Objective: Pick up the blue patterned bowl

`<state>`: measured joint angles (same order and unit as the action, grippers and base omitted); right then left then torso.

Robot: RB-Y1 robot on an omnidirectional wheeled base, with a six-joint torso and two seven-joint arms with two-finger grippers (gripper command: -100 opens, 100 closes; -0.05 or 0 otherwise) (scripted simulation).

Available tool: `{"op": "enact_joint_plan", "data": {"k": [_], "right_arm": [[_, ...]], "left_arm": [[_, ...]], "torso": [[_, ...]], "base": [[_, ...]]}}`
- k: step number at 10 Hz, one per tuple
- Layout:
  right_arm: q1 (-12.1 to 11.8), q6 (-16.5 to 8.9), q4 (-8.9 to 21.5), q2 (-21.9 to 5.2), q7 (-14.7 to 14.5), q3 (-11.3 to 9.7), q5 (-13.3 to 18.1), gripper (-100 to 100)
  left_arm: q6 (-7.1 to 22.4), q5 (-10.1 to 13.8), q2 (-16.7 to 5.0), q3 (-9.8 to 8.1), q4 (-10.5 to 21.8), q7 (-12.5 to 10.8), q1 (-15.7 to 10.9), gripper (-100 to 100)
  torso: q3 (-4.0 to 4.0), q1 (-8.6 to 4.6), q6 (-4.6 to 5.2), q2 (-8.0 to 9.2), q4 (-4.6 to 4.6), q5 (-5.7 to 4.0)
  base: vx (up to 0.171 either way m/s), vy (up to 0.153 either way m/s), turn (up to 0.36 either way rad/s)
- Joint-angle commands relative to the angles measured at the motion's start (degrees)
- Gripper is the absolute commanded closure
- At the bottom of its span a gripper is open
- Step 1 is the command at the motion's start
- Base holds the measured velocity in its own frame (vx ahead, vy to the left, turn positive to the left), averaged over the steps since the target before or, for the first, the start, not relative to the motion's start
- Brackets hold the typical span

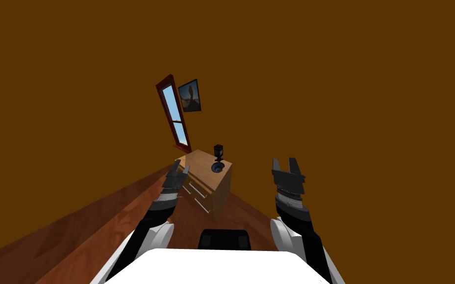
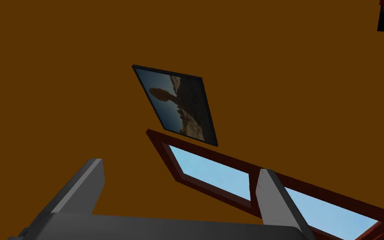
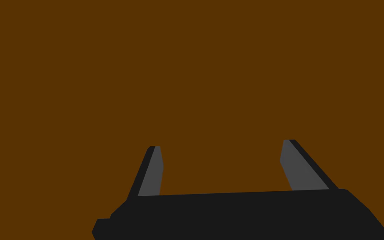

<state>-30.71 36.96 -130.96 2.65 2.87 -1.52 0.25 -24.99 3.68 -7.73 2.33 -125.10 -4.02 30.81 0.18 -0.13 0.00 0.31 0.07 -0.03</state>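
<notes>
Dim, flat light; only the window shows bright.

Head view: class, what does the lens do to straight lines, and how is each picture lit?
Head view: the wide lens leans the red-framed window and light wooden dresser, a camera slant; flat light, no glare; the pattern on the small dark bowl is too small to tell. Left wrist view: the dark-framed picture slants likewise. Right wrist view: the open right gripper, evenly lit against brown wall.

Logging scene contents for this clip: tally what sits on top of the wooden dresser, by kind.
Dark bowl: 1
Dark upright object, kind unclear: 1
Total on the dresser: 2
</notes>
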Motion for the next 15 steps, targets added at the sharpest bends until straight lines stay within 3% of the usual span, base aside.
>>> {"op": "enact_joint_plan", "data": {"k": [1, 5, 6, 14, 15], "right_arm": [[0.0, 0.0, 0.0, 0.0, 0.0, 0.0, 0.0, 0], [0.0, 0.0, 0.0, 0.0, 0.0, 0.0, 0.0, 0], [0.0, 0.0, 0.0, 0.0, 0.0, 0.0, 0.0, 0], [0.0, 0.0, 0.0, 0.0, 0.0, 0.0, 0.0, 0], [0.0, 0.0, 0.0, 0.0, 0.0, 0.0, 0.0, 0]], "left_arm": [[2.0, -0.1, -1.3, -0.25, 1.2, 0.2, -0.4, -100], [8.0, -0.2, -3.8, -0.85, 3.5, 0.9, -1.1, -100], [8.2, -0.2, -3.8, -0.85, 3.5, 0.9, -1.1, -100], [23.3, 0.0, -6.8, -2.07, 9.8, 2.7, -5.0, -100], [24.2, 0.0, -6.8, -2.07, 9.8, 2.7, -5.0, -100]], "torso": [[0.00, 0.00, 0.00, 0.00, 0.00, 0.00], [-0.01, -0.06, 0.00, -0.02, -0.01, -0.01], [-0.02, -0.07, 0.01, -0.03, -0.01, -0.01], [-0.13, -0.05, 0.01, -0.23, -0.05, -0.01], [-0.17, -0.06, 0.02, -0.30, -0.06, -0.01]], "base": [[-0.075, -0.043, 0.033], [-0.071, -0.056, 0.035], [-0.050, -0.033, 0.009], [-0.034, -0.046, -0.003], [0.002, -0.034, -0.013]]}}
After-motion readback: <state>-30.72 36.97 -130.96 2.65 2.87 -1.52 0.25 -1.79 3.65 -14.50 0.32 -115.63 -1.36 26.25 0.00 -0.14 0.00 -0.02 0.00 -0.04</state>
